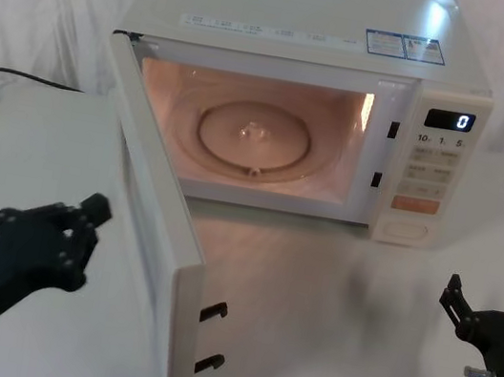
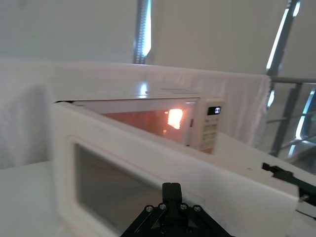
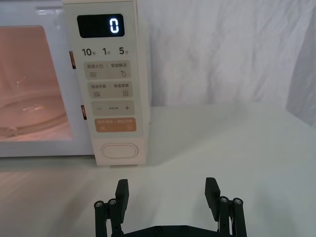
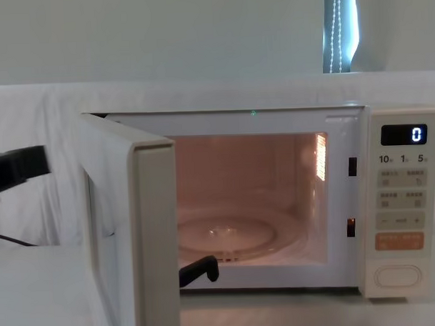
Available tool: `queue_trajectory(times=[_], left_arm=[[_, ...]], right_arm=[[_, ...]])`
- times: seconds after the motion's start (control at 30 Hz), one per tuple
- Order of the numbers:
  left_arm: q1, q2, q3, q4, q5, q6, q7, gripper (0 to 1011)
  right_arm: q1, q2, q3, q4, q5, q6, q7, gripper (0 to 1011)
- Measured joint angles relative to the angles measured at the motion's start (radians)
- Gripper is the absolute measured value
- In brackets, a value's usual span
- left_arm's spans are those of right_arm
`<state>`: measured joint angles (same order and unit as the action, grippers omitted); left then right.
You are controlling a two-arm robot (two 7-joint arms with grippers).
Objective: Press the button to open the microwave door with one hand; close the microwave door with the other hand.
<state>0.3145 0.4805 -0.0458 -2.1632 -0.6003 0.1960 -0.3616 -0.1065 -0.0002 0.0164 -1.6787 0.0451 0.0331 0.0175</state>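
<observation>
— While the cavity is lit orange-pink, how is the microwave door seen to stand?
— It is swung wide open on its left hinge, its free edge brought out toward the robot; two dark latch hooks are seen on that edge in the head view. Inside the microwave, a glass turntable is laid on the floor of the cavity.

— Where is the left gripper placed?
— It is held just beside the outer face of the open door, on the robot's left, well above the white table. From the head view no contact with the panel can be confirmed. Its fingers are together. In the left wrist view the door's window is seen close ahead of it.

— And the right gripper?
— It is held low at the right, well back from the control panel, with its fingers spread apart and nothing between them.

— Where is the button found?
— At the bottom of the control panel, directly under the orange key. It is faced by the right gripper in the right wrist view, but a clear stretch of table is left between them. A "0" is shown on the display at the top of the panel.
</observation>
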Motion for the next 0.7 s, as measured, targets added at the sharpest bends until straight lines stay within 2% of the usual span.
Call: queue_trajectory(times=[0.03,0.1,0.33,0.7], left_arm=[[0.000,0.000,0.000,0.000,0.000,0.000,0.000,0],[-0.031,0.008,0.032,0.010,-0.004,0.010,-0.001,0],[-0.088,0.018,0.100,0.030,-0.004,0.024,0.005,0],[-0.145,0.023,0.176,0.055,0.013,0.029,0.045,0]], right_arm=[[0.000,0.000,0.000,0.000,0.000,0.000,0.000,1002],[0.000,0.000,0.000,0.000,0.000,0.000,0.000,1002],[0.000,0.000,0.000,0.000,0.000,0.000,0.000,1002],[0.000,0.000,0.000,0.000,0.000,0.000,0.000,1002]])
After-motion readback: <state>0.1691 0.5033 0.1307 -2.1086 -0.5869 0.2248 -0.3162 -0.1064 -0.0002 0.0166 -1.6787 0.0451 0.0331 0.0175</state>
